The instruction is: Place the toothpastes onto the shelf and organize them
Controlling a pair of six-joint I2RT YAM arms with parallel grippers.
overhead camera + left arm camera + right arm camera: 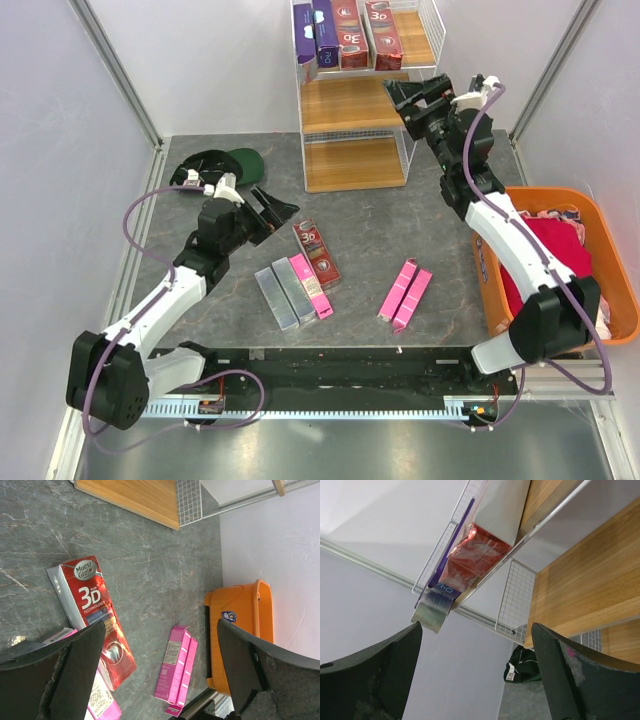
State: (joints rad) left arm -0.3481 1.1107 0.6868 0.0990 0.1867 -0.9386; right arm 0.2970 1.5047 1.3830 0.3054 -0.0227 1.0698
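1. Long, slim dark red cardboard carton (316,253) with white "3D" print: lies flat on the grey marbled counter (380,215), near the middle.
2. Probably light and hollow, stiff lengthwise, easily crushed on the broad faces, with a glossy and likely slippery skin. Best pinched across the narrow width at mid-length.
3. Just beside it, two silver-grey cartons (283,294) and one bright pink carton (311,286). Further right, a touching pair of bright pink cartons (405,293).
4. Already up on the top board of the tall white wire shelf (350,103): purple and dark red cartons (345,35).
5. Left pincer (272,212): spread wide, empty, near the red carton's far end.
6. Right pincer (400,98): spread wide, empty, beside the shelf's middle board.
7. At the edges, an orange plastic basket (612,262) and a dark green cap (240,163).
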